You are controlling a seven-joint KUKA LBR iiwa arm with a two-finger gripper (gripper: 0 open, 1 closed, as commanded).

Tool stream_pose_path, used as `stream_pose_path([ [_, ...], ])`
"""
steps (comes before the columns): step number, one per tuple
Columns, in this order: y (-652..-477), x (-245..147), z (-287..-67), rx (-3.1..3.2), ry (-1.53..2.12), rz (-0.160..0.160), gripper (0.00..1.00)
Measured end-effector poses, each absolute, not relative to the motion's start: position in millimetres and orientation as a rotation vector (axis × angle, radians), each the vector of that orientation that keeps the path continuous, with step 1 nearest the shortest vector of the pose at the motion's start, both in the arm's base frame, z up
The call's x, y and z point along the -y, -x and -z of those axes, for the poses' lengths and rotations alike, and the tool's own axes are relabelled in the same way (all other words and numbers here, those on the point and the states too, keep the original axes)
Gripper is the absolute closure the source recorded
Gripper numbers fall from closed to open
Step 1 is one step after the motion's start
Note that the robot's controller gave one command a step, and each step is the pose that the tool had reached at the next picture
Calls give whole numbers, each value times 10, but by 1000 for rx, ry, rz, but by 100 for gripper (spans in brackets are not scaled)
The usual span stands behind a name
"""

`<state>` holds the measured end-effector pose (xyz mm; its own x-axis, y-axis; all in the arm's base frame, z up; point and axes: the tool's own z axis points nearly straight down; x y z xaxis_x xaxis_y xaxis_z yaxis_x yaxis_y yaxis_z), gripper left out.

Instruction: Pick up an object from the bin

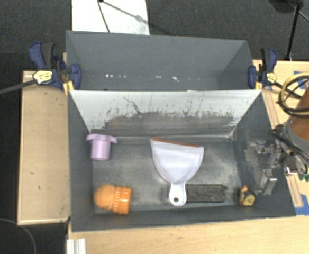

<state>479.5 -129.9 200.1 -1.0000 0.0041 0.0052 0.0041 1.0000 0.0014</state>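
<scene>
Approach step. My tool (267,181) hangs at the right side of the bin (160,110), just beside a small yellow-and-black thing (245,196) in the near right corner. Whether it stands apart or together I cannot tell. Next, I judge: centre over that piece and descend.

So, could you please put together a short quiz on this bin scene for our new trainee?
1. True or false: the orange rounded thing lies in the upper right corner of the bin.
2. Which thing lies nearest the gripper? A) the orange rounded thing B) the small yellow-and-black thing C) the white scoop
3. What colour is the small cup-like thing by the bin's left wall?

Key: 1 false, it lies in the lower left corner; 2 B; 3 lilac.
</scene>
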Motion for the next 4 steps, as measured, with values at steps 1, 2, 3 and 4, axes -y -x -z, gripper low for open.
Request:
stream_pose_path([
  [1,-4814,1295,-2041,3144,-1,-1,0],
  [2,-4846,1203,-1603,3145,-119,-2,0],
  [3,-4922,1199,-880,3122,-399,-2,0],
  [4,-4920,1191,-656,3126,-373,-1,100],
])
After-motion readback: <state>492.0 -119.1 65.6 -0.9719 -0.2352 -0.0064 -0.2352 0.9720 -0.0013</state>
